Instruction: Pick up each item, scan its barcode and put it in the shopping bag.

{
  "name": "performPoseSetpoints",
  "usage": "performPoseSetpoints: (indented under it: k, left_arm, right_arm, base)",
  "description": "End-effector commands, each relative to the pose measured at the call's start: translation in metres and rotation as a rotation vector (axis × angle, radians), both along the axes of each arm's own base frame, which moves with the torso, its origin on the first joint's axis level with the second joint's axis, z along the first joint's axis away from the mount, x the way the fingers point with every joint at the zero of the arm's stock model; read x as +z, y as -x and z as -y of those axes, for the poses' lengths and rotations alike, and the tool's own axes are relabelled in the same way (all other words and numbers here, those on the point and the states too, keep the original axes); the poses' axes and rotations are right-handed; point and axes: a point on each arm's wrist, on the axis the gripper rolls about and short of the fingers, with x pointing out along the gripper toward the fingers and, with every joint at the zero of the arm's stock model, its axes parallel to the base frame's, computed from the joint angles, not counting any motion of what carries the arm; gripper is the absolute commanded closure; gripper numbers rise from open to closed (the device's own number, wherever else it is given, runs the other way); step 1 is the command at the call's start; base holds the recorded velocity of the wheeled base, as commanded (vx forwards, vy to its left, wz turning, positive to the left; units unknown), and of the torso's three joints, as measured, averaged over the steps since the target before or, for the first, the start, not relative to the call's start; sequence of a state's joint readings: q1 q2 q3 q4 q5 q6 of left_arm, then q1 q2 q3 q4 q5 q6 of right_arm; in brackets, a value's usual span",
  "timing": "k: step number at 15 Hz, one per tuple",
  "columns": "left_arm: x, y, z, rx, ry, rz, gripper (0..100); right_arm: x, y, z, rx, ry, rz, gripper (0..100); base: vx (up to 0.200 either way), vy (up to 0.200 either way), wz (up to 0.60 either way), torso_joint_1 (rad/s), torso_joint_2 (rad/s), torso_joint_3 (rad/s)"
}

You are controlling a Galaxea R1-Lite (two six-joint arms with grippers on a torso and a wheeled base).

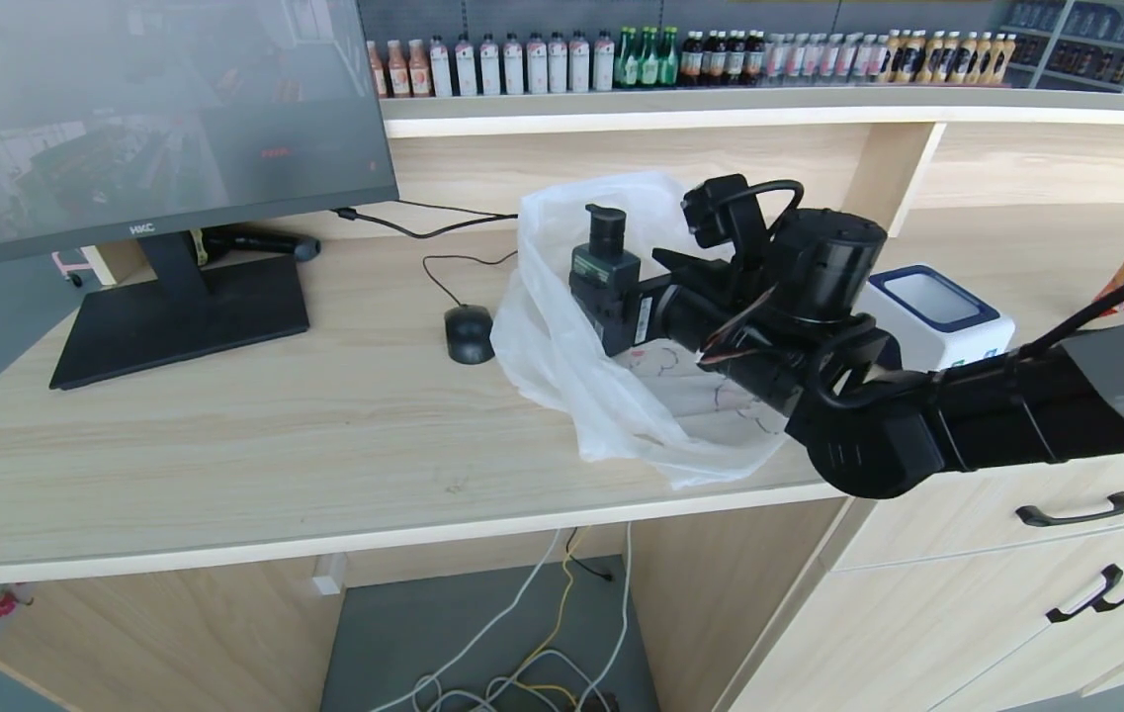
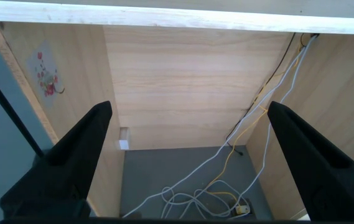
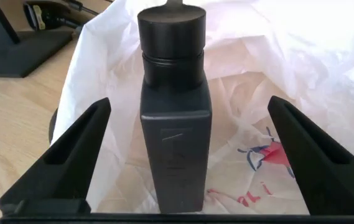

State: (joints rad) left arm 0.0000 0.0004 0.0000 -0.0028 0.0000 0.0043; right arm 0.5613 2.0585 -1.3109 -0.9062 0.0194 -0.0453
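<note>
A dark square bottle [image 3: 175, 149] with a round black cap stands upright inside the white plastic shopping bag [image 1: 611, 405] on the wooden counter. My right gripper [image 3: 189, 168] is open around it; both fingers [image 3: 71, 162] stand well clear of the bottle's sides. From the head, the bottle [image 1: 604, 265] shows at the tip of the right gripper [image 1: 611, 302], inside the bag's left half. My left gripper [image 2: 186, 162] is open and holds nothing, below the counter facing the cable recess.
A white and blue barcode scanner [image 1: 937, 311] sits right of the bag, partly behind my arm. A mouse [image 1: 469, 333] lies left of the bag, and a monitor [image 1: 156, 119] stands at the far left. Drawers [image 1: 1076, 514] are below right. Loose cables [image 2: 214, 186] lie under the counter.
</note>
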Motion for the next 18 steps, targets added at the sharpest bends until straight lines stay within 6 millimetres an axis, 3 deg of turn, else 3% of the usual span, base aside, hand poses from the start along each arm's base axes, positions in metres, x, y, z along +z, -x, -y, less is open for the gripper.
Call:
performPoseSetpoints:
  k: [1, 8, 13, 18]
  left_arm:
    - [0.000, 0.000, 0.000, 0.000, 0.000, 0.001, 0]
    - [0.000, 0.000, 0.000, 0.000, 0.000, 0.001, 0]
    - [0.000, 0.000, 0.000, 0.000, 0.000, 0.001, 0]
    - [0.000, 0.000, 0.000, 0.000, 0.000, 0.001, 0]
  right_arm:
    - [0.018, 0.016, 0.011, -0.003, -0.012, 0.028, 0]
    - [0.040, 0.066, 0.047, -0.087, -0.093, 0.099, 0]
    - [0.017, 0.108, 0.073, -0.101, -0.136, 0.118, 0]
    - [0.007, 0.122, 0.082, -0.109, -0.169, 0.163, 0]
  base:
    - [0.000, 0.000, 0.00, 0.000, 0.00, 0.000]
    - [0.000, 0.000, 0.00, 0.000, 0.00, 0.000]
    - [0.000, 0.000, 0.00, 0.000, 0.00, 0.000]
    - [0.000, 0.000, 0.00, 0.000, 0.00, 0.000]
